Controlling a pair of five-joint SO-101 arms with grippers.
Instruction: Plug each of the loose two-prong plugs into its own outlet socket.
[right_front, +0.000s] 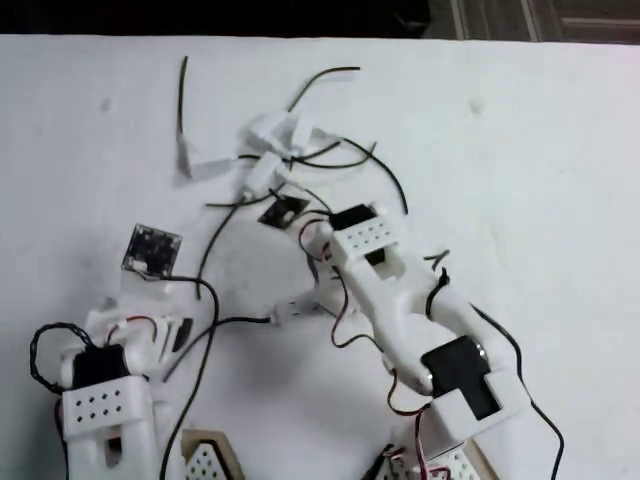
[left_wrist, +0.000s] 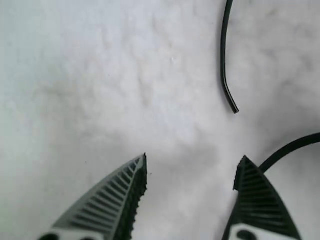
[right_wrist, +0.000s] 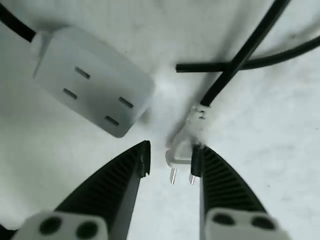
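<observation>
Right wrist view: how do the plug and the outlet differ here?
The plug is small with two metal prongs; the outlet is a bigger block with four slots. The plug lies inside the open right end effector; the outlet lies beyond its fingertips. Both are white.

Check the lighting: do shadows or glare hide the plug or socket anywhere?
High view: the bright white table nearly swallows the white pieces among the cables. Right wrist view: a soft shadow sits beneath the socket block, while the plug and its prongs read plainly. Left wrist view: even light, no glare on the black cable.
</observation>
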